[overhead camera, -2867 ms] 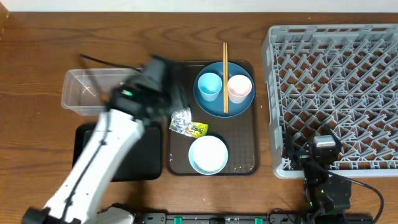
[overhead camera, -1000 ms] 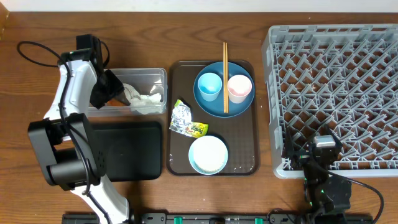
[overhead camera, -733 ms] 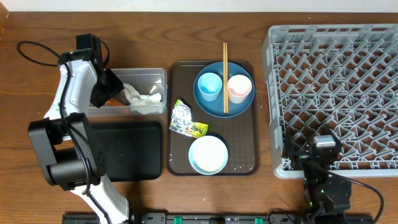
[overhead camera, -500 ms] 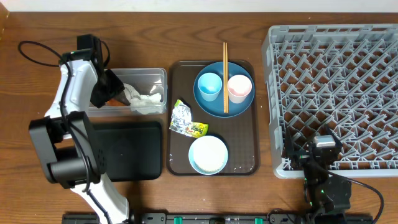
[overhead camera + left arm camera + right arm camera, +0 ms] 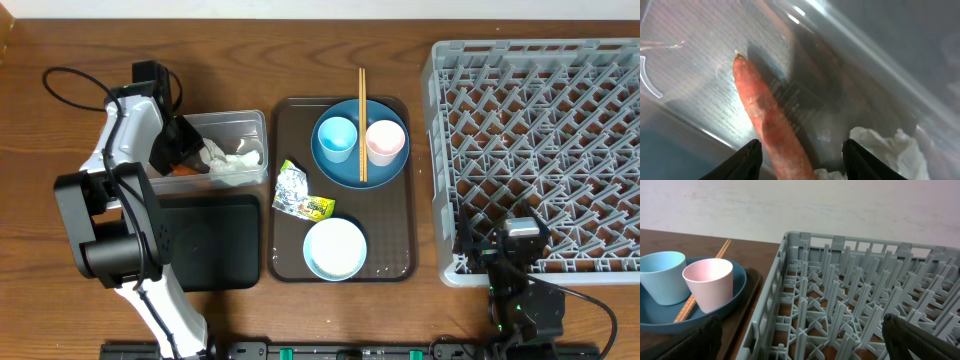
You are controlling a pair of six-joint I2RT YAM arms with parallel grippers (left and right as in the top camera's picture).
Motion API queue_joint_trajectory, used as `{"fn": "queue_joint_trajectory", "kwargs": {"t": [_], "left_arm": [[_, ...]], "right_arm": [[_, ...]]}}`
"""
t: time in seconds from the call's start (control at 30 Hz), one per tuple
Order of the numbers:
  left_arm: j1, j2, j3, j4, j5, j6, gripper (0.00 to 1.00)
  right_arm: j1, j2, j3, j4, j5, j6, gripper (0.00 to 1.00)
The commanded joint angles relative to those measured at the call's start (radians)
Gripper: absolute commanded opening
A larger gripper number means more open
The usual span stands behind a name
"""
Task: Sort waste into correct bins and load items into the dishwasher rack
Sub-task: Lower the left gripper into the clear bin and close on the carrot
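Carrot (image 5: 765, 115) lies loose in the clear tub (image 5: 225, 118) between your left gripper's (image 5: 802, 150) half-parted empty jaws, napkins (image 5: 235, 165) just beside; foil wrapper (image 5: 292, 185), plate (image 5: 345, 172), cups (image 5: 336, 138), bowl (image 5: 335, 248) and chopsticks (image 5: 362, 90) await sorting while your right gripper (image 5: 802, 337) hangs wide open, empty.

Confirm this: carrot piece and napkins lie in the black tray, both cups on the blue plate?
Wrong bin: the carrot piece and napkins lie in the clear plastic tub, as the left wrist view shows. The light blue cup and pink cup stand on the blue plate.
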Motion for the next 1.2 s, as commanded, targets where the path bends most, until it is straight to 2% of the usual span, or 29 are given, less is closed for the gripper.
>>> {"fn": "queue_joint_trajectory", "kwargs": {"t": [0.0,0.37,0.7,0.73,0.8,0.9,1.03,1.17], "left_arm": [[0.005,0.006,-0.006,0.010,-0.005,-0.028,0.54],[0.005,0.006,0.006,-0.016,-0.005,-0.041,0.54],[0.005,0.006,0.129,-0.144,-0.004,-0.042,0.55],[0.005,0.006,0.131,-0.148,-0.004,-0.042,0.60],[0.008,0.010,0.130,-0.159,-0.004,-0.050,0.62],[0.028,0.040,0.130,-0.165,0.071,-0.075,0.62],[0.071,0.105,0.130,-0.168,0.241,-0.100,0.61],[0.101,0.133,0.130,-0.188,0.259,-0.121,0.58]], "right_arm": [[-0.006,-0.002,-0.001,-0.004,0.007,-0.005,0.99],[-0.006,-0.002,-0.001,-0.004,0.007,-0.005,0.99],[-0.006,-0.002,-0.001,-0.004,0.007,-0.005,0.99],[-0.006,-0.002,-0.001,-0.004,0.007,-0.005,0.99],[-0.006,-0.002,-0.001,-0.004,0.007,-0.005,0.99],[-0.006,-0.002,-0.001,-0.004,0.007,-0.005,0.99],[-0.006,-0.002,-0.001,-0.004,0.007,-0.005,0.99],[-0.006,-0.002,-0.001,-0.004,0.007,-0.005,0.99]]}}
